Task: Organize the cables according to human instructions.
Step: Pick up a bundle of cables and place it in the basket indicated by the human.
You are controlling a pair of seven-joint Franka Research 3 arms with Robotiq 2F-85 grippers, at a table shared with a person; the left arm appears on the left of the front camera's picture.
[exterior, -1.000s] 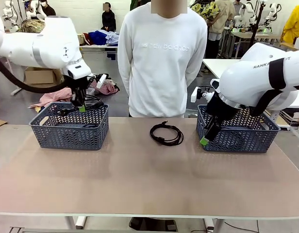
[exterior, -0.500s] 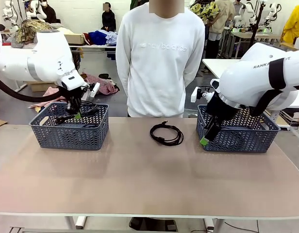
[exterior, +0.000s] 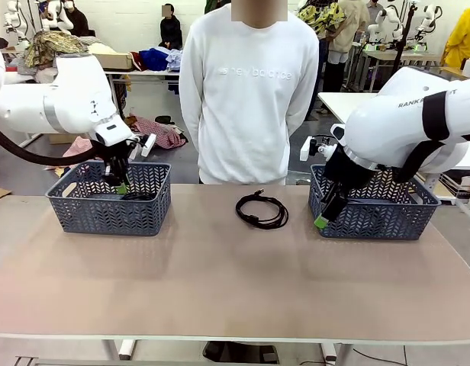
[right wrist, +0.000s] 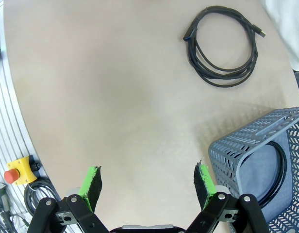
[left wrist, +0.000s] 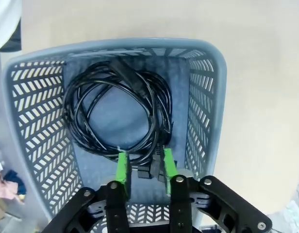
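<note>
Table (exterior: 220, 290): cable coil (exterior: 262, 210); sweatshirt (exterior: 250, 114) reads "new balance".

A robot lab, folks, in a big open hall: two white arms (exterior: 75, 91) flank a plain worktop (exterior: 235, 282), a yellow emergency-stop box (right wrist: 18, 169) sits by its rail (right wrist: 4, 111), and behind, more tables (exterior: 349, 103), heaped clothes (exterior: 159, 57), people (exterior: 171, 27) standing about.

On the beige flat table (exterior: 220, 282), one blue-grey plastic lattice basket (exterior: 105, 212) sits at 10 o'clock and a second blue-grey lattice basket (exterior: 380, 221) at 2 o'clock, with a black coiled cable (exterior: 262, 210) lying on the table between them. A second black coiled cable (left wrist: 157, 114) lies in the 10 o'clock basket, beneath the left end effector (left wrist: 143, 161). The right end effector (exterior: 322, 219) hangs beside the other basket's 9 o'clock wall.
</note>
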